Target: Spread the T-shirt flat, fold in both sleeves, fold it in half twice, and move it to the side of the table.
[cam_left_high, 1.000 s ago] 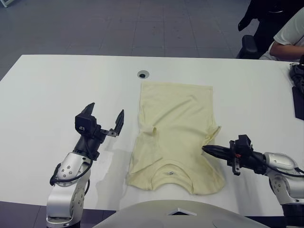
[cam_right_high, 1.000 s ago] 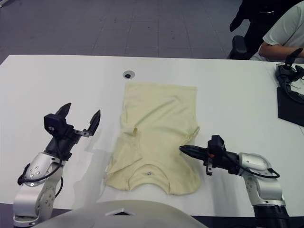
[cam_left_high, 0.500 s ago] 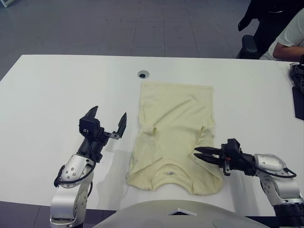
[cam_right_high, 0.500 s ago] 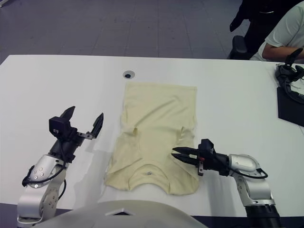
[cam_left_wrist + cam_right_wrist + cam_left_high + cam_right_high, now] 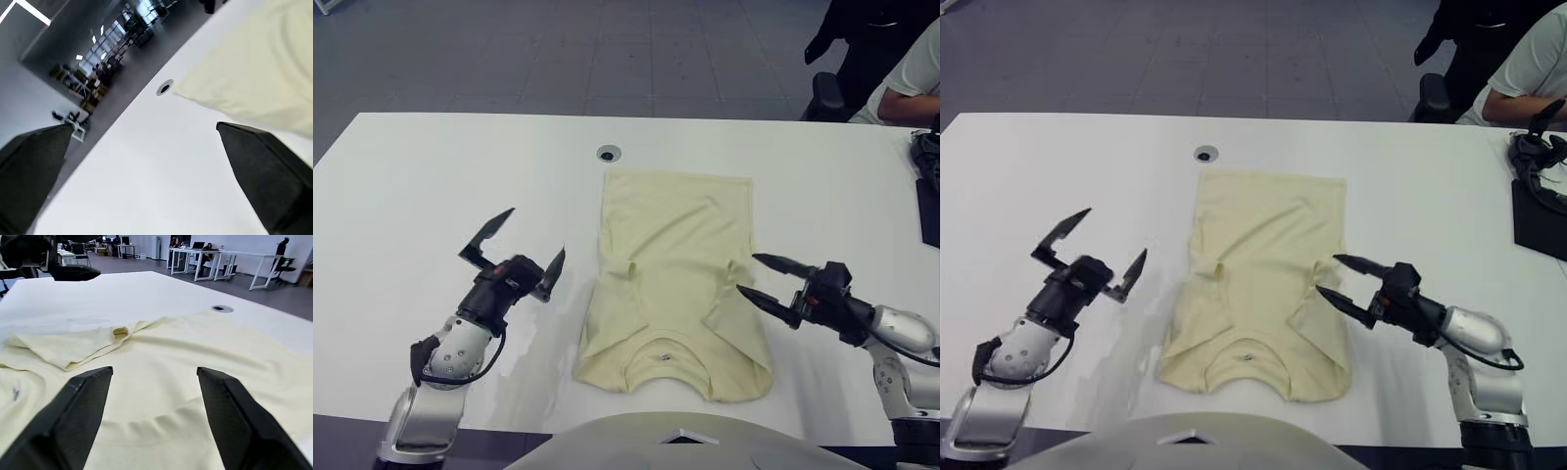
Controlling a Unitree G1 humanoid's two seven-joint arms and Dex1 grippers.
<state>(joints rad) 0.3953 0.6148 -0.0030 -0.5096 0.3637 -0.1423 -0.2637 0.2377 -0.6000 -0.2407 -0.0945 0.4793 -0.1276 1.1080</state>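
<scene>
Flanking the shirt (image 5: 675,225) with left claw (image 5: 535,232) and right claw (image 5: 748,274) released, I should pinch its near corners evenly.

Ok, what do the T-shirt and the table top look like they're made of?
T-shirt: soft, matte pale-yellow knit, probably cotton; it creases and folds limply. Table: hard, smooth white top, perhaps laminate; it shows a faint sheen.
</scene>
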